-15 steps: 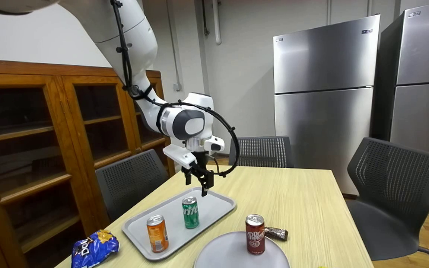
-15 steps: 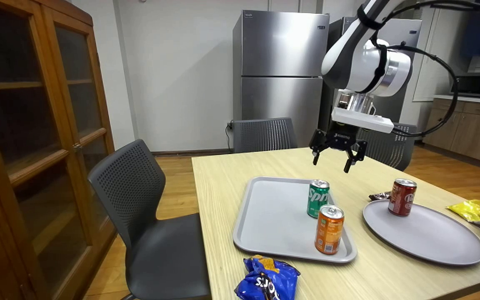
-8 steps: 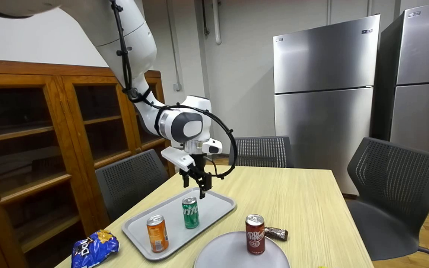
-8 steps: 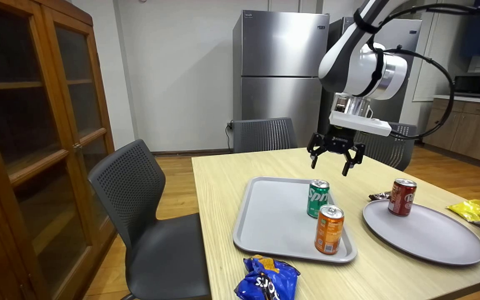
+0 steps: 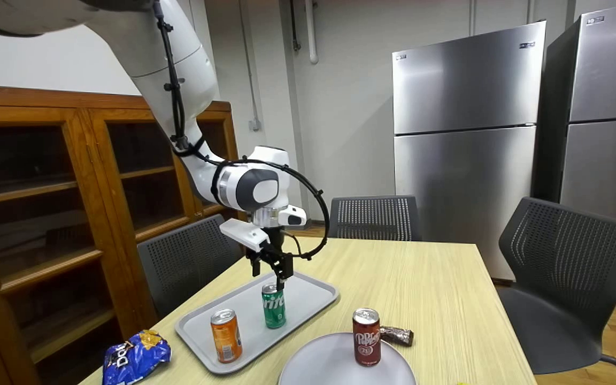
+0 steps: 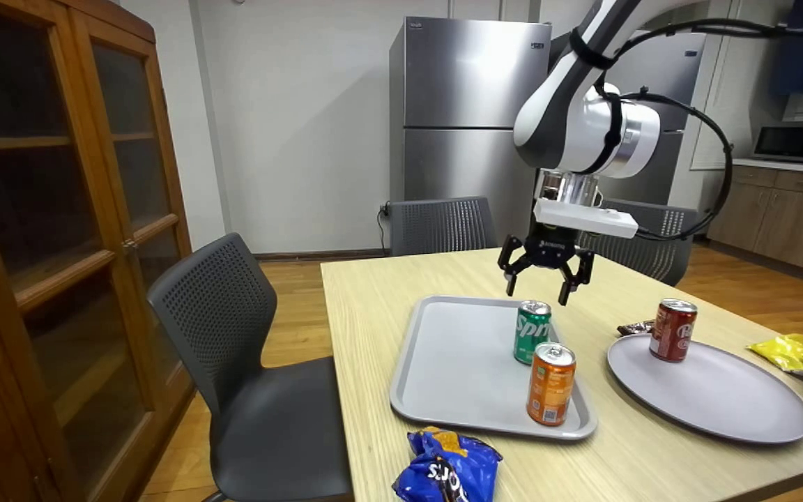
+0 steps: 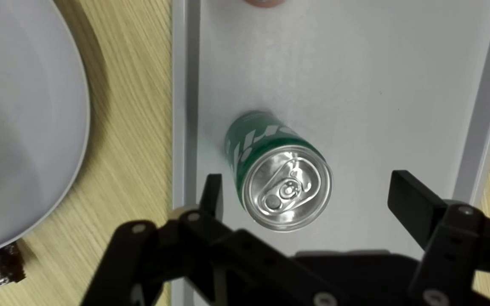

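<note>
Hovering above the tray [image 7: 355, 85], the fingers [image 7: 417, 206] are spread wide and hold nothing; nearest them is the green can [image 7: 287, 187]. It stands upright on the tray, close to the long rim that faces the round plate [image 6: 722, 401], with the orange can [image 6: 551, 383] farther along that same side of the tray. Its lid looks sealed, so I would expect a full can: weighty for its size, stiff against a moderate squeeze, though the thin metal could dent under a hard pinch. The smooth painted wall is likely slippery, more so if damp. The best hold seems to be the straight wall below the shoulder, one finger on each side, well off the rounded lid edge. On the side by the tray's rim there looks to be less room for a finger.
</note>
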Tool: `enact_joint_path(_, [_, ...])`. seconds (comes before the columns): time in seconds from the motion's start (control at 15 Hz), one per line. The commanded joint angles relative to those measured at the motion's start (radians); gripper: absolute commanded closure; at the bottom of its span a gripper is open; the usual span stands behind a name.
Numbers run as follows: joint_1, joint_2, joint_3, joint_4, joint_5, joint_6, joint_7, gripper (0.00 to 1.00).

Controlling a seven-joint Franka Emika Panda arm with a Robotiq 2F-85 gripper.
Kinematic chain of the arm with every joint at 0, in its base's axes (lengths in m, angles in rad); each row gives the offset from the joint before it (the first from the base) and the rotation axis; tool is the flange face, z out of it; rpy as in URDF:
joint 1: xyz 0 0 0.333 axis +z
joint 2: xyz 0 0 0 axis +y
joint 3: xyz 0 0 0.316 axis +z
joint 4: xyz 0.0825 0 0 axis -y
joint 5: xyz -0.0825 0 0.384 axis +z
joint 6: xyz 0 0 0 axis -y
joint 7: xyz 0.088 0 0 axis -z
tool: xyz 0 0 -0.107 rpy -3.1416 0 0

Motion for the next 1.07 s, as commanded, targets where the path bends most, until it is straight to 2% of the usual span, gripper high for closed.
enact_joint_path(0.0, [0.026,0.002,-0.024,-0.004,-0.043,0.020,0.042,0.00])
enact_joint_path(0.4, [0.050,0.026,-0.046,-0.004,-0.092,0.091,0.078,0.00])
enact_joint_path(1.0, [0.065,0.083,-0.047,0.019,-0.101,0.102,0.078,0.00])
